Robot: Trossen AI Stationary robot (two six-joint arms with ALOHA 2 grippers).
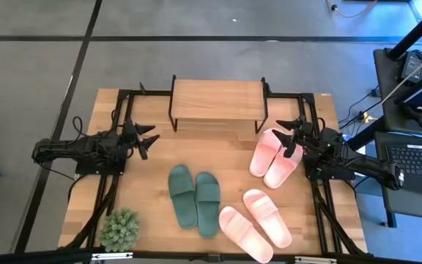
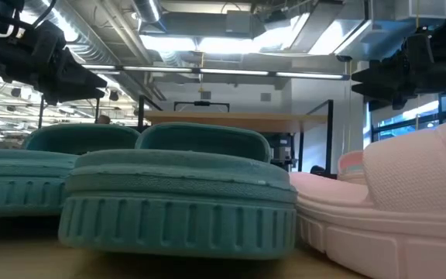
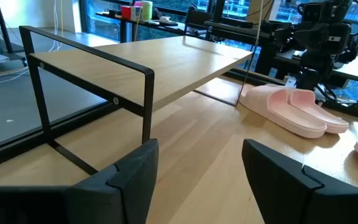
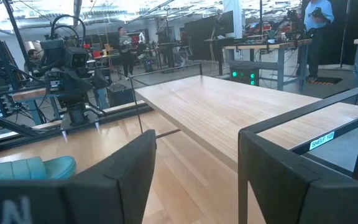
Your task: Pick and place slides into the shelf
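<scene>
Beside wooden shelf, foam slides

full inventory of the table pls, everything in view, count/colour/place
Shelf: 1, light wood top, black frame, back centre of the table, nothing on top.
Green slides: 2, dark green, side by side, front centre.
Pink slides by shelf: 2, light pink, under the right hand.
Pink slides in front: 2, light pink, front right.
Plant: 1, green, front left corner.
Left hand: open, left of the shelf, empty.
Right hand: open, above the back pink pair, empty.
</scene>
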